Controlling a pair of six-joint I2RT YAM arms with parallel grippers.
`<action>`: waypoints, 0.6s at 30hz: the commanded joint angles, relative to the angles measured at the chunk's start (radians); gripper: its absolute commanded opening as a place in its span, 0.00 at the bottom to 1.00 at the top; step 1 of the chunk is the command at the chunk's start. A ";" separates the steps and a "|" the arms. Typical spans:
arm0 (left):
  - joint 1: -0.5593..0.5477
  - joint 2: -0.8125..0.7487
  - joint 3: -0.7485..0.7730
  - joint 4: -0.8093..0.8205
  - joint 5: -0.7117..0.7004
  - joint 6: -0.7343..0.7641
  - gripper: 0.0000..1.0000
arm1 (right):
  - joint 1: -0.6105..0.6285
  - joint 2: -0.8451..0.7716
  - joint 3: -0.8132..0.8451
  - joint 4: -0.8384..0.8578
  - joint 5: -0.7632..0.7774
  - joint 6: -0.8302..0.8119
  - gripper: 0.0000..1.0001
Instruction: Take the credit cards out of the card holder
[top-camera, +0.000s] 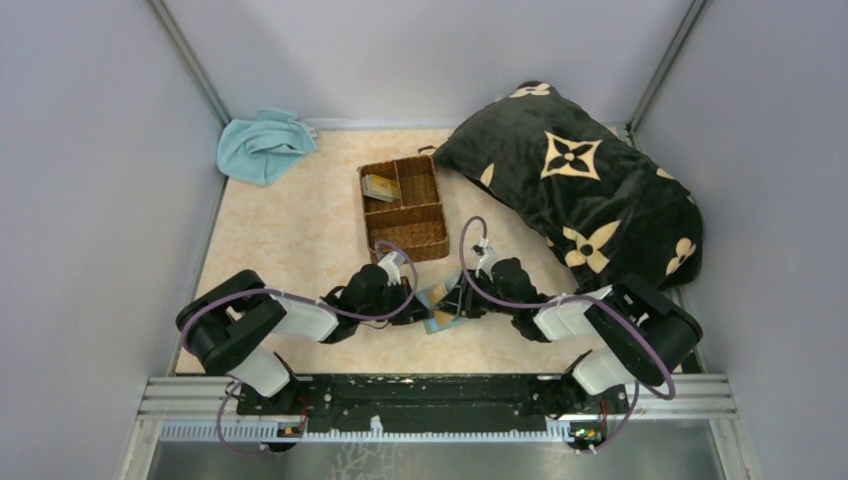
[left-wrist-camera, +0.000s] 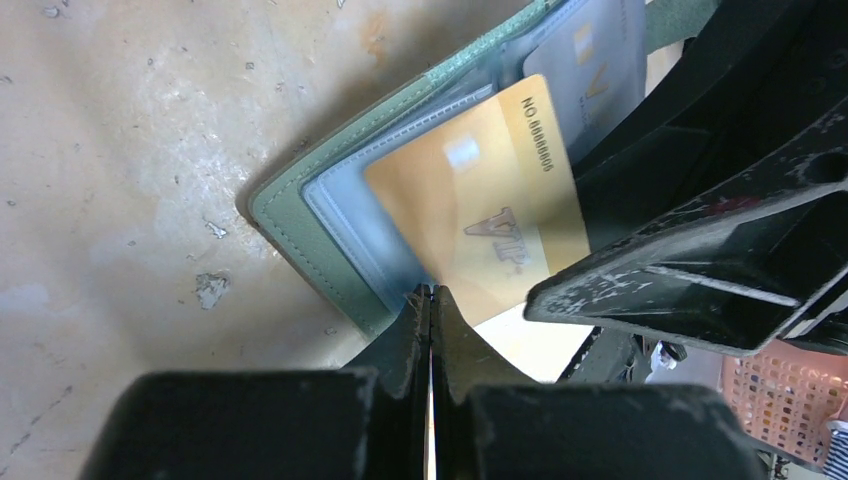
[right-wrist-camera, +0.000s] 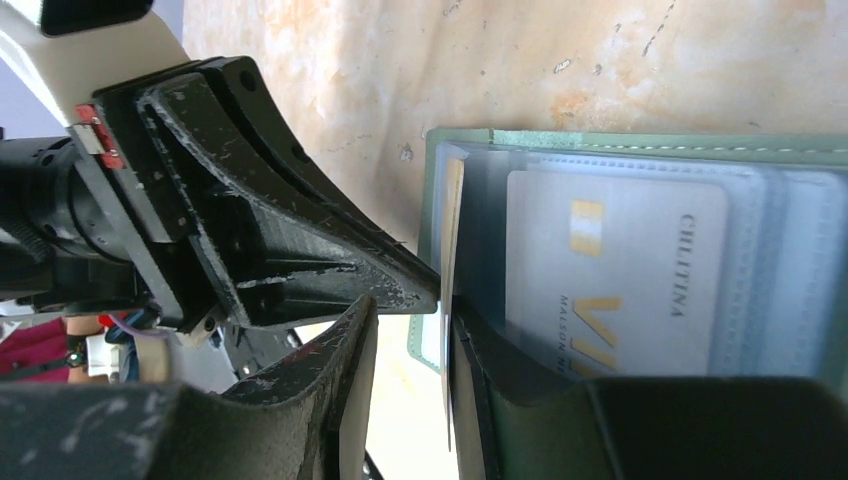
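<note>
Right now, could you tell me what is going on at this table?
The left claw is shut on a gold card, which sits partly out of the open wallet. The right claw is at the wallet too, its grip unclear. A grey card is in its pocket.

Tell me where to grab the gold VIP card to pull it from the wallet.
Pinch the gold card across its faces at the bare corner sticking out past the green edge of the wallet, probably coming in edge-on from that open side. Its other end is tucked in the clear sleeve, so only that corner is free.
</note>
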 joint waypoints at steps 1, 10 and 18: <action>0.013 -0.002 -0.028 -0.079 -0.008 0.022 0.00 | -0.029 -0.089 0.008 -0.008 -0.045 -0.031 0.32; 0.032 -0.039 -0.050 -0.071 -0.013 0.028 0.02 | -0.079 -0.153 0.005 -0.093 -0.047 -0.068 0.32; 0.042 -0.067 -0.061 -0.061 -0.005 0.026 0.07 | -0.098 -0.212 0.011 -0.210 0.003 -0.120 0.14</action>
